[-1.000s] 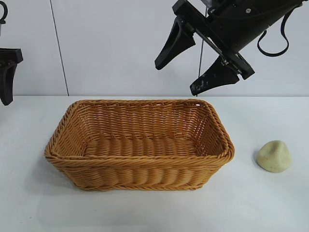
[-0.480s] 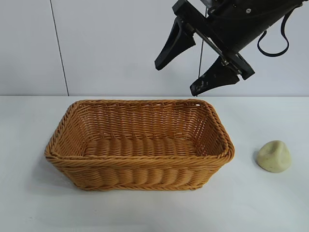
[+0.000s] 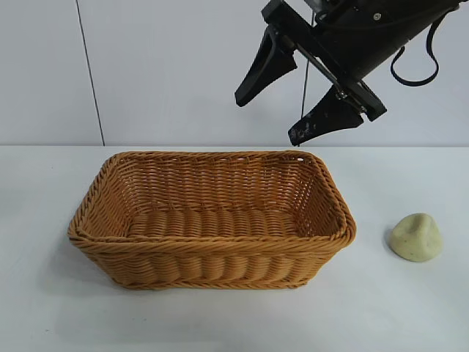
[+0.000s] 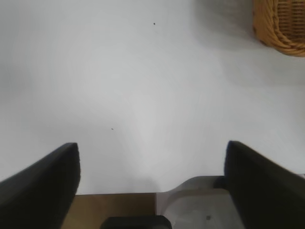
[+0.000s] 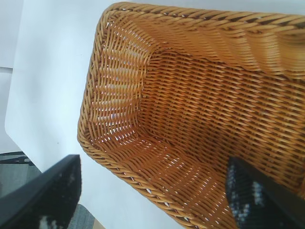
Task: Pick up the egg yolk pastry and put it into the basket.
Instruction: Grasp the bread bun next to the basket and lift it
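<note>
Pastry first: the egg yolk pastry (image 3: 416, 237) sits on the white tabletop (image 3: 410, 308), to the right of the basket (image 3: 212, 217) in the exterior view, apart from its rim and untouched. The basket holds nothing, and the right wrist view shows only bare weave inside it.

The right claw (image 3: 284, 103) hangs high above the basket's far right corner, its fingers spread wide and gripping nothing; over the last second it has barely moved. What did change is on the other side: the left arm, seen at the exterior view's left edge 1 second ago, has gone from that view. The left claw (image 4: 152, 183) is released too, looking down at bare tabletop with a corner of the basket far off.

So the pick appears to fall to the right arm, which has yet to swing toward the pastry.
</note>
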{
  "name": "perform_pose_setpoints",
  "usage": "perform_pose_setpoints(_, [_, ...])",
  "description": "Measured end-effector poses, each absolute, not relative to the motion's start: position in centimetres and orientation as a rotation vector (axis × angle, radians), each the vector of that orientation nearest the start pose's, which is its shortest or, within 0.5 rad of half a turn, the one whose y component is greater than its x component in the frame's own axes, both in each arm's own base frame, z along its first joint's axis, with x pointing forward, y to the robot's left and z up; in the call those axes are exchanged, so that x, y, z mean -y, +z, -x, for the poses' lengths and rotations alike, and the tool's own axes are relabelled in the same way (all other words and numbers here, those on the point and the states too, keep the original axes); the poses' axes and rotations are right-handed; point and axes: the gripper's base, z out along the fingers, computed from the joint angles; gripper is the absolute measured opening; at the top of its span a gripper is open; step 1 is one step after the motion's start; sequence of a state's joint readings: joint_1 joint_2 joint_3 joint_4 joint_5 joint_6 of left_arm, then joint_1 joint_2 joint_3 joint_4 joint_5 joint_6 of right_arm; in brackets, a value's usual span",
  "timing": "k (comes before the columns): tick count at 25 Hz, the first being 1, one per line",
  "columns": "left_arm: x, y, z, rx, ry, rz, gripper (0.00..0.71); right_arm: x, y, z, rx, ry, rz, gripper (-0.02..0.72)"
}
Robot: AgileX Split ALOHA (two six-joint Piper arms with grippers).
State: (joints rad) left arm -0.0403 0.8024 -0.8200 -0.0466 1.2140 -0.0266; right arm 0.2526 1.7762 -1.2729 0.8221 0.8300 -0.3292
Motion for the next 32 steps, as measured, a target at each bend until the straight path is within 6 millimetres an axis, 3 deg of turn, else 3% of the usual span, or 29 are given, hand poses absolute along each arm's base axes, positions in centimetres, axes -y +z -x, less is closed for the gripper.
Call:
perform_pose_setpoints(5, [0.7,29.8,-7.7,-2.56,-0.091,-0.01,0.641,-14.0,24.4,-34.7,-2.654,0.939,0.143,0.57])
perform_pose_setpoints(11, [0.6,27.0,-4.5,-2.417,-0.095,-0.01,0.641,-14.0,24.4,-34.7,-2.654,0.939,0.144,0.57])
perform_pose_setpoints(20, [0.5,27.4,-1.7,-2.207,-0.099,-0.015,0.634,-14.0,24.4,-34.7,-2.659,0.919,0.162,0.57])
perform_pose_setpoints(27, [0.4,27.4,0.4,-2.063,-0.101,-0.018,0.634,-12.7,26.2,-35.7,-2.711,0.639,0.245,0.57])
perform_pose_setpoints(32, [0.4,27.4,0.5,-2.053,-0.1,-0.02,0.633,-11.2,27.5,-36.2,-2.762,0.381,0.233,0.57])
